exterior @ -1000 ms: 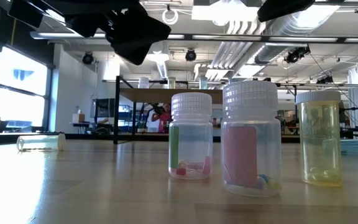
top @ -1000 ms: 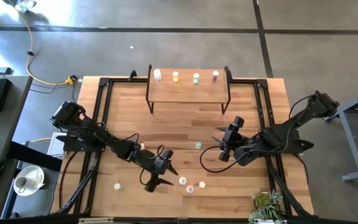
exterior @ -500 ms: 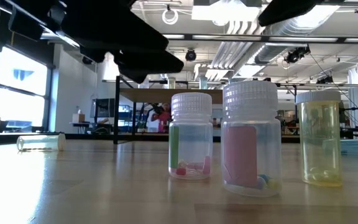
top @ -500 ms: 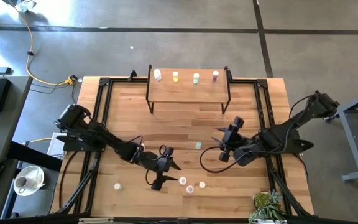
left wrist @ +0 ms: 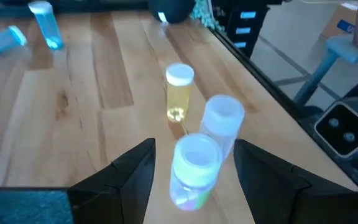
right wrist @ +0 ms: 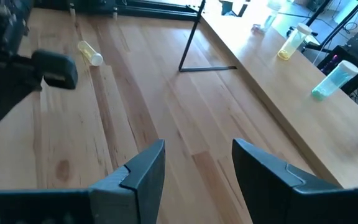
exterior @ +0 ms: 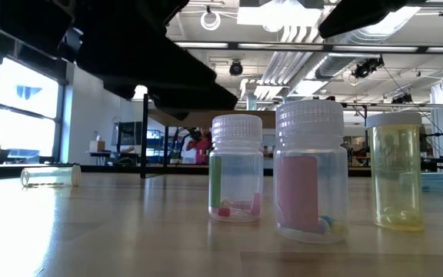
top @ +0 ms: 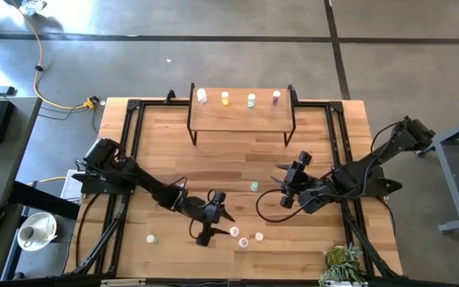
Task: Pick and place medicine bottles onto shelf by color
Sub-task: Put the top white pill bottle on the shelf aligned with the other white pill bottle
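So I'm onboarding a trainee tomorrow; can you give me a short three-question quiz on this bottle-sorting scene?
1. True or false: the left tool is open around a green bottle.
2. How many bottles stand on the shelf? A) two B) four C) six
3. Fill in: the right tool holds ____.

Key: 1 false; 2 B; 3 nothing.
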{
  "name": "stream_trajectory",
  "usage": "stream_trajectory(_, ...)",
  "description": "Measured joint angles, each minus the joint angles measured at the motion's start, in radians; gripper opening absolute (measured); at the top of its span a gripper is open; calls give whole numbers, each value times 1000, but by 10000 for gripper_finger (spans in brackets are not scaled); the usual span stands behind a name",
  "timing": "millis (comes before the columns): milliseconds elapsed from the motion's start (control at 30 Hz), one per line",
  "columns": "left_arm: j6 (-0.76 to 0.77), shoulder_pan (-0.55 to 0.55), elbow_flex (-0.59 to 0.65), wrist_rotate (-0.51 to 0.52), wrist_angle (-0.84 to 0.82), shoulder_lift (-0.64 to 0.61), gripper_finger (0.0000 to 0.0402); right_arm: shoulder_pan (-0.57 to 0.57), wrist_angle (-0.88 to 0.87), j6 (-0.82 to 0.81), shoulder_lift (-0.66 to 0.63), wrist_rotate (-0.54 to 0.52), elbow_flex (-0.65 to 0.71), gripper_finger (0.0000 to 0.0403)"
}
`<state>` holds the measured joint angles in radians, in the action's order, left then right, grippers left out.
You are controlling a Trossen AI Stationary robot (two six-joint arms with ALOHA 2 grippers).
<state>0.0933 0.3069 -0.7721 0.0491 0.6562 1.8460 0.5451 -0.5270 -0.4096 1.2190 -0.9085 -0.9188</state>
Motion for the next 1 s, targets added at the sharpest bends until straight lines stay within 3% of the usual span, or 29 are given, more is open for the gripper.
stream_trajectory(467, -2, 0, -86, -12, -1, 111, 207, 0, 9, 10, -1, 1, 0, 178)
stream_trajectory(1000, 0, 1, -91, 23, -33, 121, 207, 0, 9, 10, -1, 3, 0, 178)
